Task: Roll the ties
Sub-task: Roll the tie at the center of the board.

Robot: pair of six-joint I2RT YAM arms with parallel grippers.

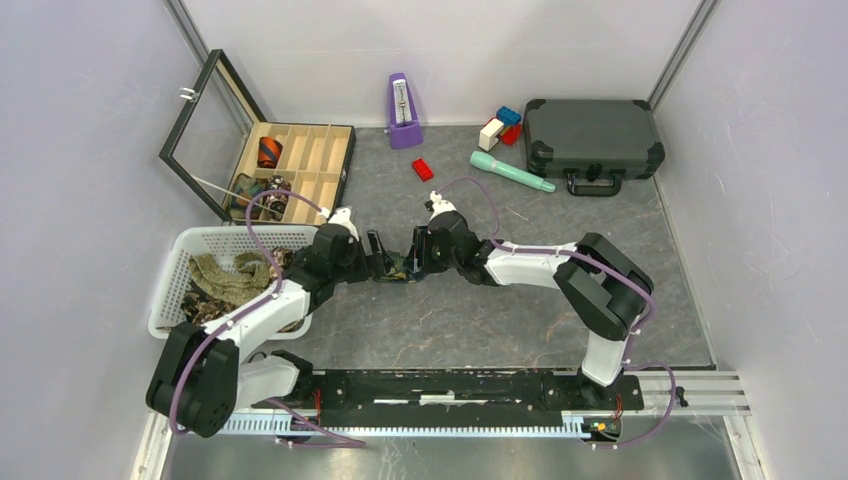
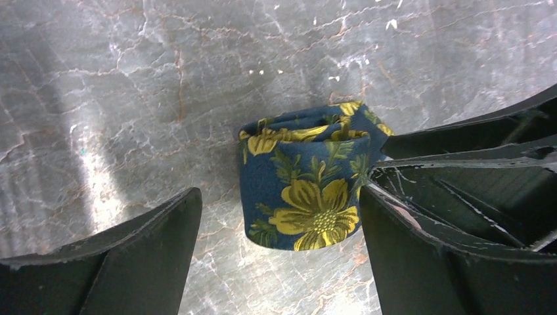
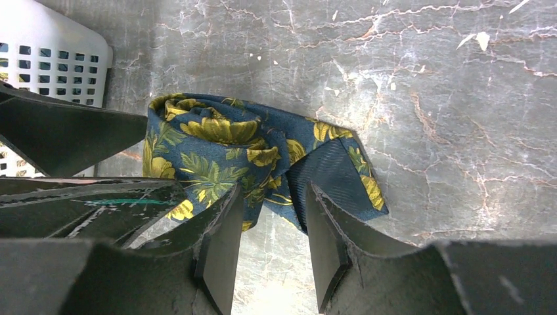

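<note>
- Plainly, the rolled tie [image 1: 398, 270], navy with yellow flowers, sat on the grey counter [image 1: 480, 320] just past the right end of the white basket [image 1: 172, 275], its spiral facing up.
- The left claw [image 1: 378, 258] was on the basket side of the roll, spread wide. One finger [image 2: 131, 262] stood well clear of the fabric, and the other was just beside it.
- The right claw [image 1: 418, 255] was on the side of the roll away from the basket. Its fingers [image 3: 217, 249] were partly closed, pinching an outer fold of the rolled tie, with fabric filling the gap between the tips.
- The roll's free end lay flat on the counter on the side away from the basket, showing its dark ribbed lining.
- Loose ties [image 1: 225, 275] in olive and tan lay heaped inside the basket.
- Behind the basket, a wooden box [image 1: 320, 165] with compartments stood with its glass lid up. A small coil [image 1: 270, 152] lay in one compartment.
</note>
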